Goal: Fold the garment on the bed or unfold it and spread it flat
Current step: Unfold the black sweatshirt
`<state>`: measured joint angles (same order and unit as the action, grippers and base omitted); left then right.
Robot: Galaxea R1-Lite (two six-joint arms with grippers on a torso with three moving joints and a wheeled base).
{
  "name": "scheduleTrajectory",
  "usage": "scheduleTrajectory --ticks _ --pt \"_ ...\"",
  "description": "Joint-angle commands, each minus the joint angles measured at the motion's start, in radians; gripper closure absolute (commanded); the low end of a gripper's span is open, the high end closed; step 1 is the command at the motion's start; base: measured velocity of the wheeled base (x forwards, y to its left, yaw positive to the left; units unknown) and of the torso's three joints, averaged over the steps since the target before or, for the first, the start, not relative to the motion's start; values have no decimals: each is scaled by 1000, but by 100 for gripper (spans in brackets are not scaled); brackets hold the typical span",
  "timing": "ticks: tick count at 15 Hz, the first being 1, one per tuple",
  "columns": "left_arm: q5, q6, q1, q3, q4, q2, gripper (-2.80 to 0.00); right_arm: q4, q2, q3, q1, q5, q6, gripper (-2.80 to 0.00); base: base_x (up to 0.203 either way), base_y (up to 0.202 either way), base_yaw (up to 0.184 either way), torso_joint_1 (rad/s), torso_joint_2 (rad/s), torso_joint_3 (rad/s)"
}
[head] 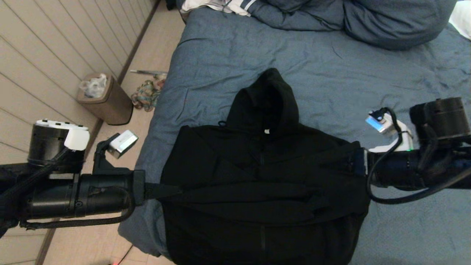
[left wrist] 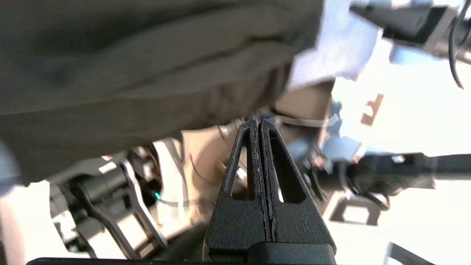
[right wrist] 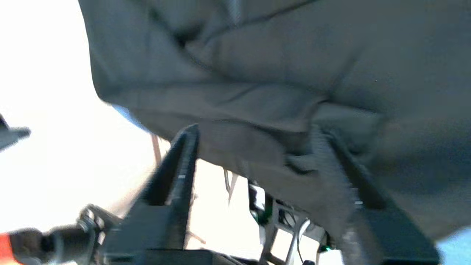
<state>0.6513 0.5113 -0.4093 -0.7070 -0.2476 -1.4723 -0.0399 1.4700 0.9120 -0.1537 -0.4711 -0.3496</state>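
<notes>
Left gripper (left wrist: 259,127) at the garment's (head: 265,176) left edge, fingers pressed together with nothing visibly between them; right gripper (right wrist: 254,147) at its right edge, fingers spread with black fabric sagging between them. Garment lies at the near end of the bed (head: 331,73), sleeves folded across its front, hood pointing toward the pillows (head: 386,22). Beyond, on the floor left of the bed, a brown bin (head: 106,97).

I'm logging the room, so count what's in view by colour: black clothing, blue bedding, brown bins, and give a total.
Black: 1, the hoodie.
Blue: 2, the duvet and a pillow.
Brown: 1, the bin.
Total: 4.
</notes>
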Motion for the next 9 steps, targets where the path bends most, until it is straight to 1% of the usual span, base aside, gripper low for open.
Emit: scheduleTrajectory --ticks 1,2,3,5,6,7,9 --pt "0 4 -53 -95 77 -21 0 -6 -36 4 90 -24 0 -280 0 0 0 0 0 0" --pt "-15 4 -105 -155 127 -40 0 -12 -20 5 136 -28 4 -280 0 0 0 0 0 0" --pt "-46 4 -162 -207 166 -64 0 -23 -1 5 164 -30 14 -280 0 0 0 0 0 0" --pt "-147 4 -305 -310 228 -142 0 -55 9 8 227 -31 64 -280 0 0 0 0 0 0" --pt "-203 4 -364 -360 256 -199 0 -59 18 10 253 -32 78 -280 0 0 0 0 0 0" --pt "-261 4 -418 -411 284 -253 0 -58 24 11 271 -32 83 -280 0 0 0 0 0 0" --pt "-354 3 -494 -485 314 -345 0 -58 21 10 282 -32 98 -280 0 0 0 0 0 0"
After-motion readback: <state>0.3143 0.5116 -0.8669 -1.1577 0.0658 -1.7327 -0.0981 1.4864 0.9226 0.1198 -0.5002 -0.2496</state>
